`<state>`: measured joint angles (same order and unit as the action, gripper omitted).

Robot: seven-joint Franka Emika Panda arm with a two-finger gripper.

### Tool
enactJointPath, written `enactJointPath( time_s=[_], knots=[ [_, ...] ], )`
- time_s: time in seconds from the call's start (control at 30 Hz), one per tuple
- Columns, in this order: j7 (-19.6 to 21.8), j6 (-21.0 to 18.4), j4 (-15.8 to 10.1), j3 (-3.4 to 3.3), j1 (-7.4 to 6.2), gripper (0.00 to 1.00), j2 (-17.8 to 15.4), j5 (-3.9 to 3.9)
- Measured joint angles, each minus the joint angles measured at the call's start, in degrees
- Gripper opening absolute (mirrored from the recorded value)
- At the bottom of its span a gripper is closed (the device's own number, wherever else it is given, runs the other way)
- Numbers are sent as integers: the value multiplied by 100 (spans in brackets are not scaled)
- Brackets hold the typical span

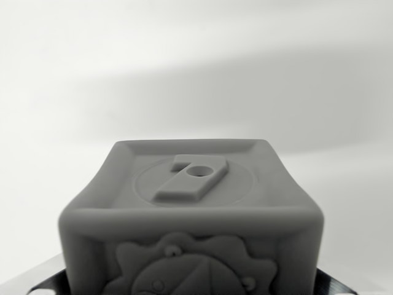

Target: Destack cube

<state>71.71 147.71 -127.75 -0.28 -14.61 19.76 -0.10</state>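
Note:
A grey cube (190,209) fills the lower half of the wrist view, very close to the camera. Its top face carries a raised numeral 7 (190,178) inside a round recess, and an embossed figure with a scalloped rim shows on its near face. My gripper (193,287) is low in the frame. Only black finger parts (49,283) show, at the bottom left and bottom right corners, lying right against the cube's two sides. Whatever is under the cube is hidden, and no second cube is visible.
Behind the cube lies a plain white surface (196,55), with a broad soft shadow (245,98) across the middle distance. Nothing else is in sight.

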Motion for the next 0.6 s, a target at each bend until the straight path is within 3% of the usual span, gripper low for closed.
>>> enactJointPath(
  time_s=[0.6],
  knots=[
    [616, -87, 433, -203, 14, 0, 349, 148]
  ],
)
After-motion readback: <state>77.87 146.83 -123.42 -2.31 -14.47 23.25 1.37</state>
